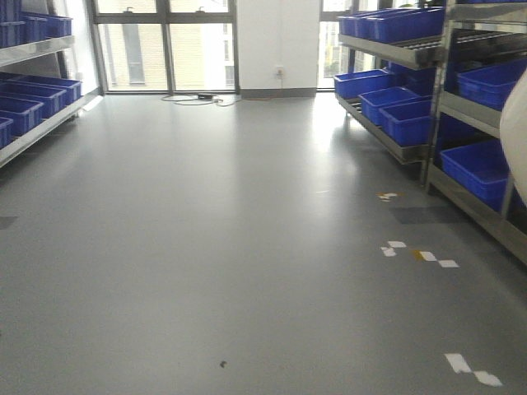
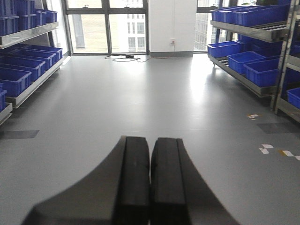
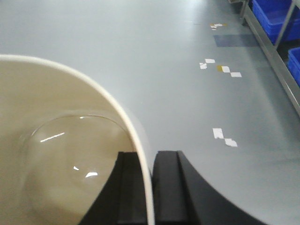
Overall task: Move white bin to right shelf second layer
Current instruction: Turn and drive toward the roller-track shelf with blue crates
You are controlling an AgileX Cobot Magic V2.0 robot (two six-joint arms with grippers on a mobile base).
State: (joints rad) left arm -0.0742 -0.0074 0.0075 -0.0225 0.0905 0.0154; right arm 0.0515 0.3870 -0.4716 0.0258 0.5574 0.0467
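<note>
Progress stands at the carrying stage, by my judgement: the pick-up is done and the placement is not. The white bin (image 3: 61, 154) hangs clear of the floor (image 1: 247, 247), held by the right end effector (image 3: 151, 187), whose two black fingers pinch the thin wall at the rim, one finger inside the tub and one outside. The tub is empty; its glossy rounded base shows only reflections. In the front-facing view a pale curved slice of the bin shows at the right edge, overlapping the right shelf (image 1: 471, 113), so the load is near that rack but rests on none of its levels. The left end effector (image 2: 150, 187) is pressed together with nothing between its fingers, points down the open aisle and takes no part in the hold. The right rack carries blue crates (image 1: 387, 103) on several levels. Whether a free slot exists on the second layer cannot be told, since the bin and the frame edge hide that part. Remaining work, as judged: bring the bin to the second layer, lift it over the steel front bar, set its base down on that level, then spread the fingers. Caution: a one-sided pinch on a smooth wall may let the tub tilt.
</note>
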